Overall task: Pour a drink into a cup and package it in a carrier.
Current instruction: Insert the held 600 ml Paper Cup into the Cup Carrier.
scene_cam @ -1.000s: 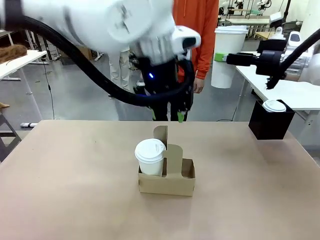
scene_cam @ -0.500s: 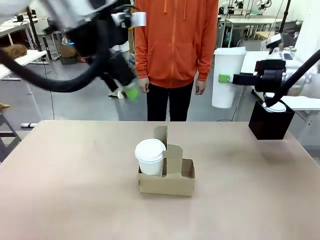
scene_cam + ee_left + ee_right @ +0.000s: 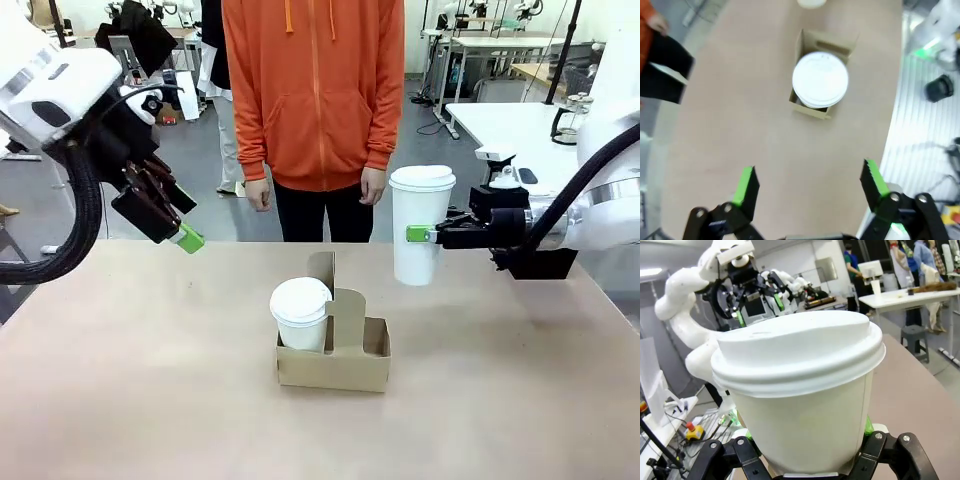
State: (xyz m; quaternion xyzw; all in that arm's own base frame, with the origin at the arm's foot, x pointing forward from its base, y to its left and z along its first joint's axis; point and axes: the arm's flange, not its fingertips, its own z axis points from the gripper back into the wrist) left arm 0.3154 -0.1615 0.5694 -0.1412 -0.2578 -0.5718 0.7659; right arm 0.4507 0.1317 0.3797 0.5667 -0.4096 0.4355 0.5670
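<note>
**Second cup approaches the carrier as the left arm clears away**

The left gripper (image 3: 178, 228), which hung over the middle of the table a second ago, has swung to the upper left of the frame. In the left wrist view its fingers (image 3: 746, 186) stand spread wide with nothing between them. Over the same second the right gripper (image 3: 421, 236) has carried a tall white lidded cup (image 3: 419, 222) in from the right. Its green pads are pressed against the cup's sides, right of centre and above the table.

The cardboard carrier (image 3: 335, 368) sits at lower centre, with a shorter lidded cup (image 3: 301, 312) already in its left pocket. The right pocket is open, so the second cup is probably bound there.

A glass carafe (image 3: 570, 113) stands on the white table at upper right; its contents are too small to judge. A person in an orange hoodie (image 3: 315, 90) stands at top centre. No print is legible on either cup or the carrier.
</note>
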